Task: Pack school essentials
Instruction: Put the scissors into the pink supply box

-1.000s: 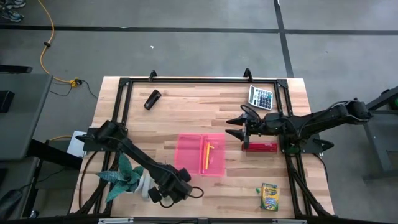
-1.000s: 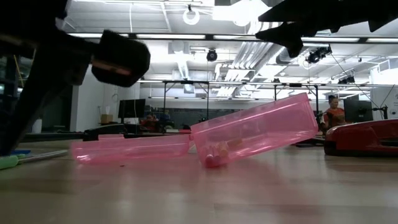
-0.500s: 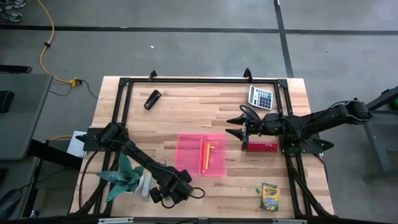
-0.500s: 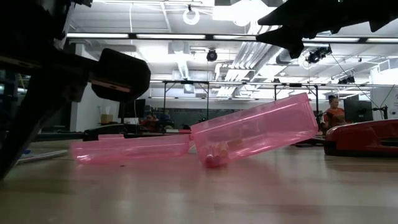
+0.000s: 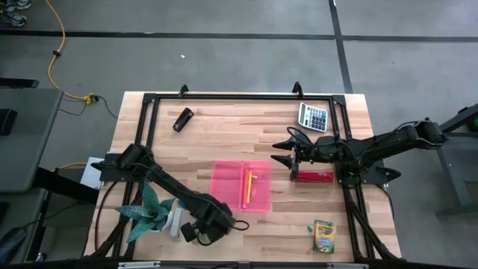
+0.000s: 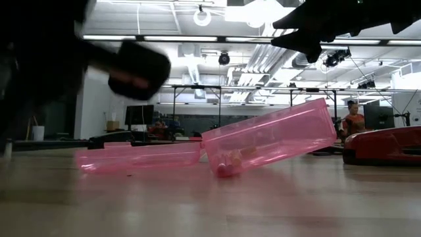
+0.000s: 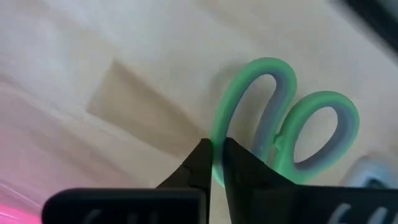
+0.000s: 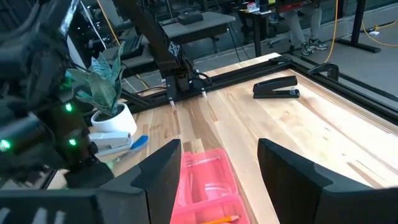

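Note:
The green-handled scissors [image 7: 283, 127] show only in the left wrist view, their blades out of the picture. My left gripper [image 5: 216, 224] [image 7: 216, 163] stands near the table's front edge, just left of the open pink case [image 5: 228, 183], and is shut on the scissors. An orange pencil and a yellow marker [image 5: 247, 187] lie in the case. The yellow-green crayon box [image 5: 324, 236] lies flat at the near right. My right gripper [image 5: 282, 152] [image 8: 217, 180] hangs open above the table, right of the case, and holds nothing. My left gripper pinches the rim of one green handle loop [image 7: 217, 146] between its two fingers, with one finger at the loop's hole and one outside it. The fingers slant down from the table's left. Whether the scissors are off the wood, I cannot tell.
A green folded-paper plant [image 5: 148, 213] in a white pot [image 5: 173, 222] stands just left of my left gripper. A red stapler [image 5: 314, 177] lies under the right arm, a calculator [image 5: 313, 116] at the far right, and a black stapler [image 5: 183, 119] at the far left. A black frame [image 5: 239, 96] rims the table.
My left gripper has shut on the scissors' handle loop and shifted a little toward the pink case. The green handle that lay at the left edge of the low view no longer shows there. My right arm has kept still.

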Robot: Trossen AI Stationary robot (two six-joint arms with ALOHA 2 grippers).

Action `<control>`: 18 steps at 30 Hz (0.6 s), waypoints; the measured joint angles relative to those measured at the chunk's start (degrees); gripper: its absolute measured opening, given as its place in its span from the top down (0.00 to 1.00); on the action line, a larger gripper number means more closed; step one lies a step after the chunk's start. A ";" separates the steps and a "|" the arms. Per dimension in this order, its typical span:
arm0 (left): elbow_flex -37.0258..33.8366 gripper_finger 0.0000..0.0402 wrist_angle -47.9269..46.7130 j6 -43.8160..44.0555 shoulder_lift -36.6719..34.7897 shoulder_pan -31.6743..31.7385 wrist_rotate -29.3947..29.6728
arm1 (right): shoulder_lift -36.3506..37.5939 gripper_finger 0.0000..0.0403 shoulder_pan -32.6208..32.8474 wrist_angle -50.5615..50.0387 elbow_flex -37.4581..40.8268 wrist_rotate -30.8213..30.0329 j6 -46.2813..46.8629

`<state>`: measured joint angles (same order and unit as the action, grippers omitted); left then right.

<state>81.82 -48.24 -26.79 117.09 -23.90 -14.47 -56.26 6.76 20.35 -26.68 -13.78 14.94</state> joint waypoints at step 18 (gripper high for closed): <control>0.07 1.00 15.28 14.01 -28.56 15.44 -1.39 | 0.01 0.49 0.00 0.45 0.00 0.00 0.00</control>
<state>81.89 -32.96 -12.77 88.53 -8.45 -15.86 -56.25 6.76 20.80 -26.68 -13.78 14.94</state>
